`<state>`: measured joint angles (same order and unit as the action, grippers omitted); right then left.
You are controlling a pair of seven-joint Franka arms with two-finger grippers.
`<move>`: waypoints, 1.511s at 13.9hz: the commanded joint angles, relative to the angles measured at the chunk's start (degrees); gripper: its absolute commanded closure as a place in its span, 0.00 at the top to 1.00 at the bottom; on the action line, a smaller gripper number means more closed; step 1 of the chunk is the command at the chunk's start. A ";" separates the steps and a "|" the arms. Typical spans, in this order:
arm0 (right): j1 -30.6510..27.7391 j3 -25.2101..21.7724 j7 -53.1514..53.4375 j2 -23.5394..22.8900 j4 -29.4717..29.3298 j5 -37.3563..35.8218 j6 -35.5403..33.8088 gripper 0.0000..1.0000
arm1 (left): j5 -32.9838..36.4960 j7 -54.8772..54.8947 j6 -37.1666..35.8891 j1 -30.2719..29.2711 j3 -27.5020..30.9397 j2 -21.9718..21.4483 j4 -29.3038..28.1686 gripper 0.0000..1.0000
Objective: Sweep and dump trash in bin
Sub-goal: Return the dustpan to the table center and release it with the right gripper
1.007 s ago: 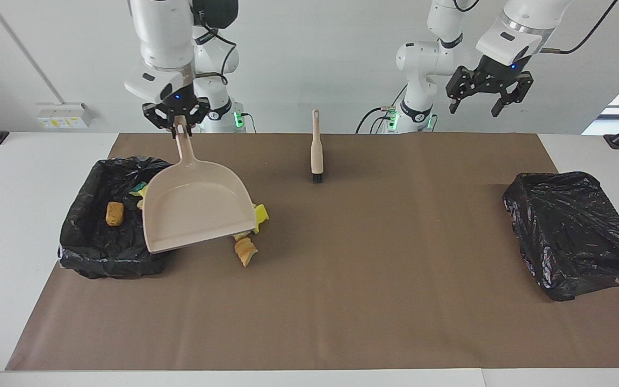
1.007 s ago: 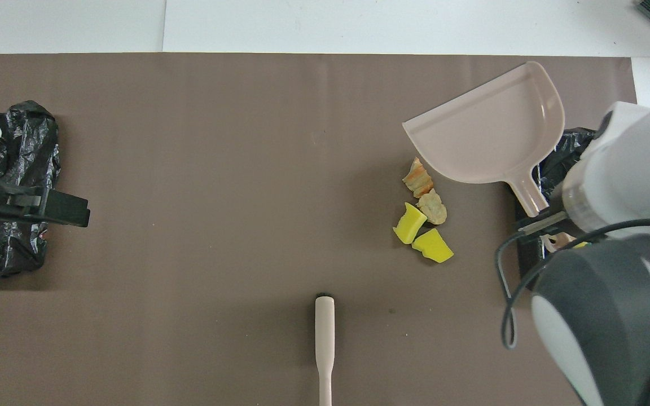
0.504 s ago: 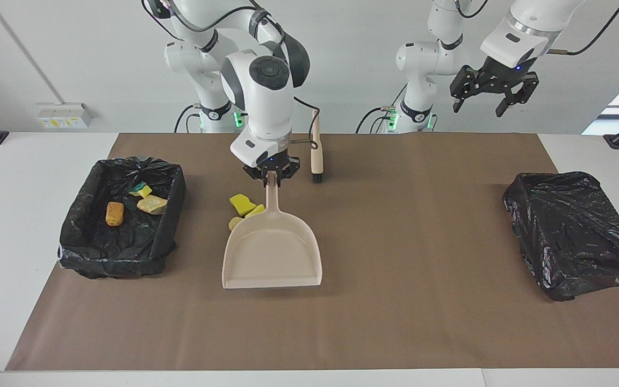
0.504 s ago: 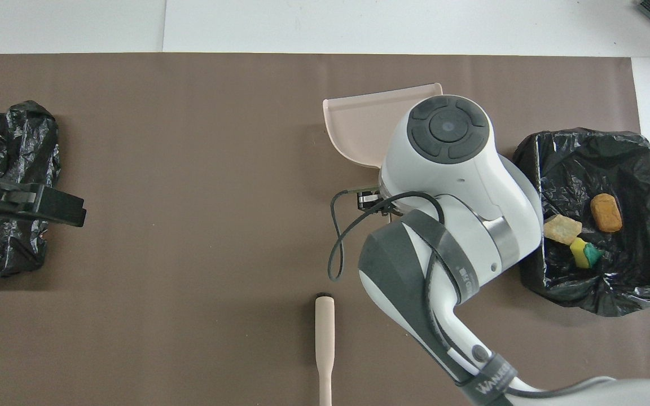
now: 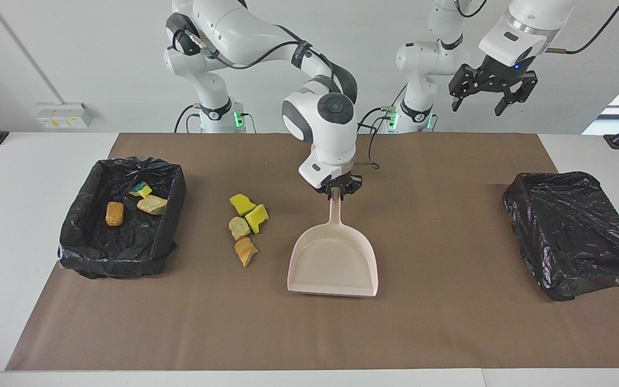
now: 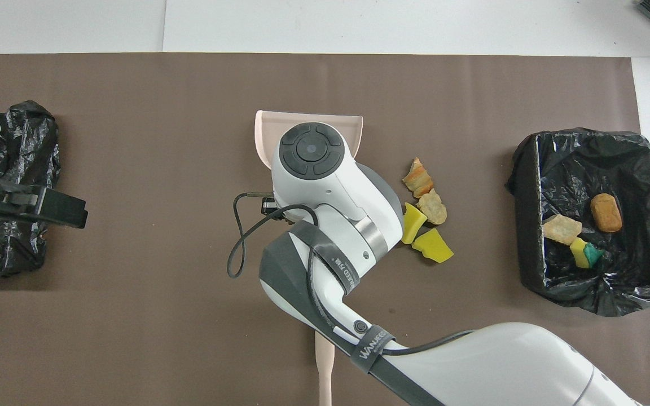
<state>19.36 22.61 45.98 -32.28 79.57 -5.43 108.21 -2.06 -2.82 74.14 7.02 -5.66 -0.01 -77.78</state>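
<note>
Here, the right gripper (image 5: pixel 336 191), jaws clenched on the pale pink plastic dustpan (image 5: pixel 333 263), could miss the yellow-and-tan trash chunks (image 5: pixel 245 226) lying beside it; the left gripper (image 5: pixel 491 95) waits, jaws released.

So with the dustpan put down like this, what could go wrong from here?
1. The dustpan in the right gripper has its mouth facing away from the robots, not toward the four scraps beside it, so a sweep may miss.
2. The brush lies under the right arm, awkward to reach for the open left gripper waiting up by its base.
3. The scraps lie loose; a hard sweep could scatter them short of the bin.
</note>
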 commanded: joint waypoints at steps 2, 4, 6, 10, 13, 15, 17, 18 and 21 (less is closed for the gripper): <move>-0.99 -0.11 0.43 -1.30 0.39 -2.30 2.87 0.00 | 0.66 1.07 -0.40 -0.52 0.21 -1.39 -1.40 1.00; -1.69 0.06 -0.71 -1.30 1.46 -2.30 3.40 0.00 | 0.66 0.98 -0.40 -0.52 0.30 -1.39 -1.40 1.00; -2.40 0.15 -2.47 -1.30 3.12 -2.21 5.07 0.00 | 0.66 0.98 -0.49 -0.61 0.30 -1.39 -1.40 1.00; -3.28 0.15 -4.67 -0.51 4.63 -2.04 4.64 1.00 | 0.66 1.07 -0.66 -1.48 0.30 -1.48 -1.58 1.00; -3.80 0.24 -3.97 1.59 4.45 0.23 0.62 1.00 | 0.74 1.15 -0.58 -1.66 0.30 -1.57 -1.67 1.00; -3.89 0.24 -3.88 5.71 5.59 2.88 -2.99 1.00 | 0.74 1.07 -0.58 -1.66 0.30 -1.57 -1.67 1.00; -3.37 0.33 -3.88 11.51 10.92 3.06 -5.64 1.00 | 0.66 1.07 -0.58 -1.66 0.30 -1.57 -1.67 1.00; -3.02 0.41 -3.71 14.58 14.52 4.28 -5.82 1.00 | 0.74 1.07 -0.58 -1.66 0.30 -1.57 -1.67 1.00; -0.48 0.41 -2.57 24.08 27.09 11.92 -5.91 1.00 | 0.66 1.07 -0.58 -1.66 0.30 -1.57 -1.58 1.00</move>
<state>18.05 23.09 42.69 -16.38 94.97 2.71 100.30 -2.02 -2.75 74.02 6.20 -4.98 -0.11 -77.95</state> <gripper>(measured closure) 0.000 0.000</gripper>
